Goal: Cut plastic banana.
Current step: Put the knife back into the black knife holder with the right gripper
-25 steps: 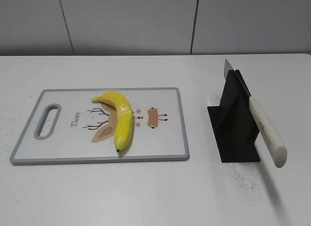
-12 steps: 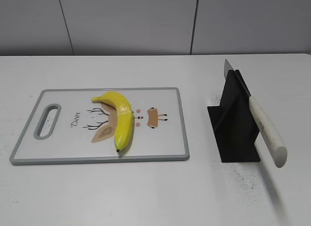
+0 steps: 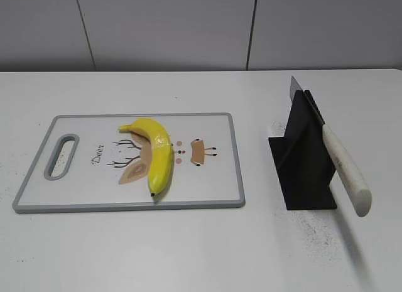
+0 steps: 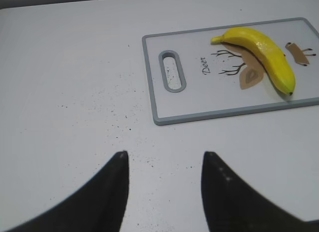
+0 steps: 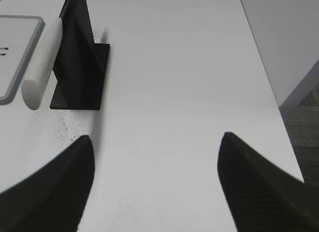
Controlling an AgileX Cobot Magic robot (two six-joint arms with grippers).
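A yellow plastic banana [image 3: 155,152] lies on a white cutting board [image 3: 213,185] with a grey rim and a deer drawing. It also shows in the left wrist view [image 4: 264,52]. A knife with a white handle [image 3: 344,167] leans in a black stand [image 3: 304,160] to the right of the board; the right wrist view shows the handle [image 5: 42,62] and the stand [image 5: 79,57]. My left gripper [image 4: 164,154] is open and empty over bare table, left of the board. My right gripper [image 5: 155,137] is open and empty, right of the stand. Neither gripper shows in the exterior view.
The board [image 4: 199,100] has a handle slot [image 4: 172,71] at its left end. The white table's right edge [image 5: 271,82] runs close to my right gripper, with floor beyond it. A grey wall stands behind the table.
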